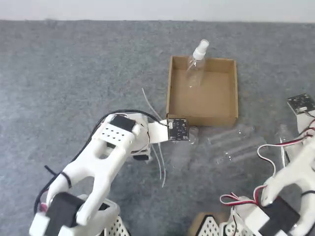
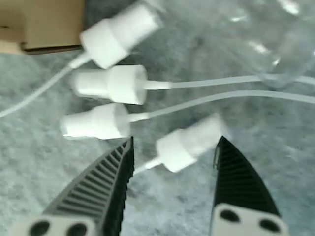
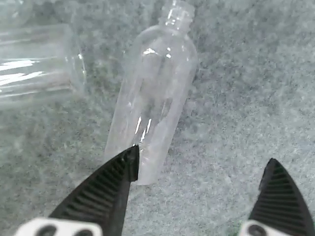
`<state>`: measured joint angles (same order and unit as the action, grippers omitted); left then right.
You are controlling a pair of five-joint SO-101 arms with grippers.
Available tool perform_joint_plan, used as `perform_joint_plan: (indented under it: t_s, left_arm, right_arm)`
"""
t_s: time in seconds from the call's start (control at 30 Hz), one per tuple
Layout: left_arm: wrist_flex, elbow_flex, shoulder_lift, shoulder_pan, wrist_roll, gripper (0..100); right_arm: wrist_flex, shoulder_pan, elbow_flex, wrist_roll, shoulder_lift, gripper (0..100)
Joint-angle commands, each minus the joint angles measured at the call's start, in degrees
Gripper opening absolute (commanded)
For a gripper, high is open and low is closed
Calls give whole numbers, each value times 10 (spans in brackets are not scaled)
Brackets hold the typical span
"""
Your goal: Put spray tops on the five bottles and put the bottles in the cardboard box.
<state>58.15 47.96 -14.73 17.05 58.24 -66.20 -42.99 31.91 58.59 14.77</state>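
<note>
Several white spray tops lie side by side on the grey carpet, their thin tubes trailing away. My left gripper point(image 2: 174, 150) is open just above them, and one spray top point(image 2: 189, 142) lies between its fingers; another spray top point(image 2: 96, 122) lies just outside them. My right gripper point(image 3: 203, 160) is open over a clear bottle point(image 3: 155, 93) that lies uncapped on the carpet, its base beside one fingertip point(image 3: 129, 160). The cardboard box point(image 1: 202, 118) holds one bottle with a spray top point(image 1: 197, 66) at its far wall.
More clear bottles point(image 1: 231, 142) lie on the carpet in front of the box, between the two arms; one bottle point(image 3: 34, 61) lies beside the one under my right gripper. A corner of the box point(image 2: 44, 22) is close to the spray tops.
</note>
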Motion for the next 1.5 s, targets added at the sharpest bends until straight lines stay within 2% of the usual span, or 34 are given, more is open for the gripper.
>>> perform_joint_plan:
  t_s: [0.0, 0.2, 0.4, 0.57, 0.77, 0.93, 1.2, 1.47]
  left_arm:
    - [-36, -15, 17, -5, 26, 242]
    - [-92, 22, 52, -5, 27, 241]
    - [-96, 28, 38, -5, 25, 240]
    - [-40, 23, -8, -6, -1, 240]
    - [9, 30, -156, -6, -3, 243]
    - [-56, 76, -199, -6, 15, 322]
    - [-151, 135, -198, -4, 48, 326]
    - [-161, 136, -198, -1, 47, 326]
  right_arm:
    - [10, 8, -6, -12, 4, 344]
    - [10, 8, -6, -12, 4, 344]
    - [9, 6, -4, -12, 4, 344]
    - [9, 6, -3, -12, 4, 344]
    - [8, 6, -3, -12, 4, 344]
    - [8, 6, -3, -12, 4, 344]
    - [8, 6, -3, -12, 4, 344]
    - [-15, 8, -3, -12, 4, 344]
